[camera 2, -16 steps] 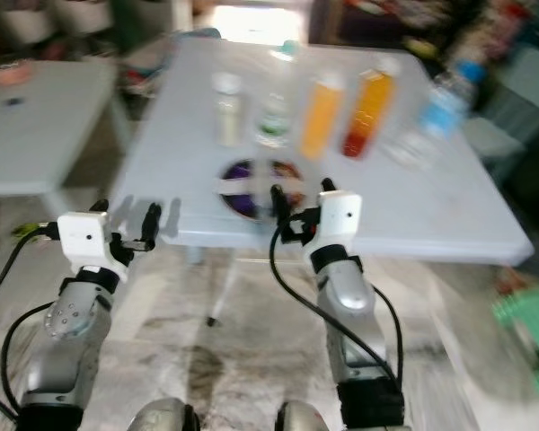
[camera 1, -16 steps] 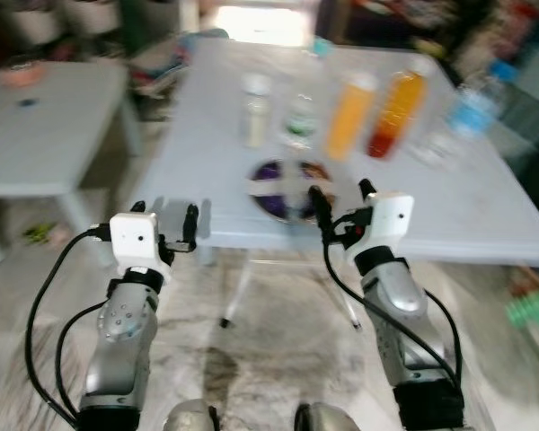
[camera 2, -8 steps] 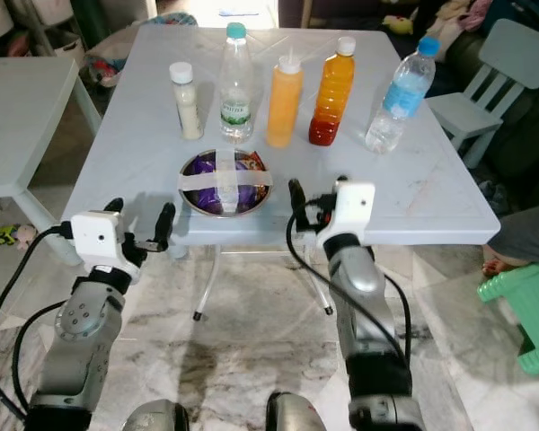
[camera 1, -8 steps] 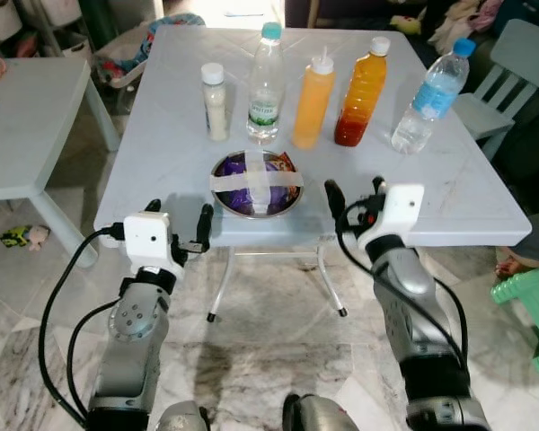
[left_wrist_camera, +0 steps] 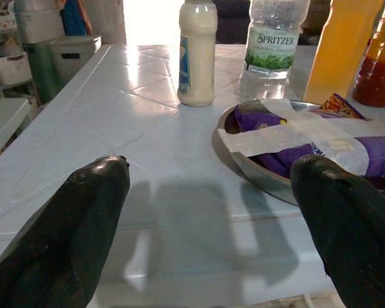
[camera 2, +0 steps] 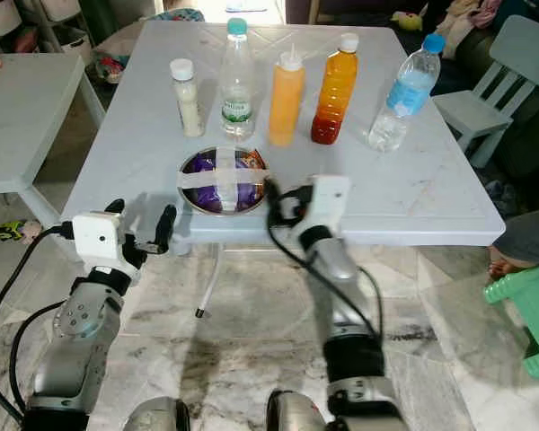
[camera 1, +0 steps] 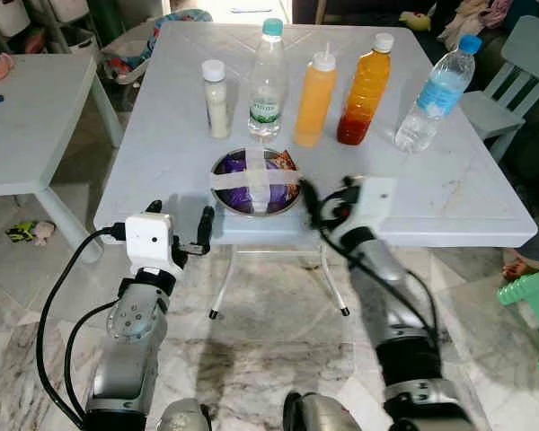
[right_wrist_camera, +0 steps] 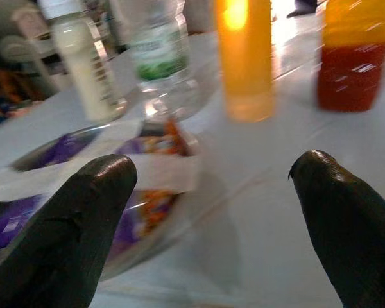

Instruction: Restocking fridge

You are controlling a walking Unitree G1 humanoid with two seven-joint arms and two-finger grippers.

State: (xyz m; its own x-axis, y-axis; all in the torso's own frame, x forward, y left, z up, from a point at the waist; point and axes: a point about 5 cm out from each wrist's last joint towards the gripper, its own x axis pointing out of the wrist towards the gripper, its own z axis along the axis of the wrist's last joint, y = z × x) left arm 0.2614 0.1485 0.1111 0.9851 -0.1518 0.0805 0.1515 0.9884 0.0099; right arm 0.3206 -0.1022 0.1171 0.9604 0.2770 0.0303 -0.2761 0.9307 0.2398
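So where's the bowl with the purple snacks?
The bowl sits near the table's front edge, just ahead of the water bottle and sauce bottle, between the two grippers and closer to the right gripper.

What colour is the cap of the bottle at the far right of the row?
Blue. The bottle is clear plastic with a blue cap, best seen in the left eye view.

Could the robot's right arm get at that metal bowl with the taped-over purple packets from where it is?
Probably yes. The right gripper is open at the table's front edge, right beside the bowl, with nothing between them; the bottles stand behind the bowl.
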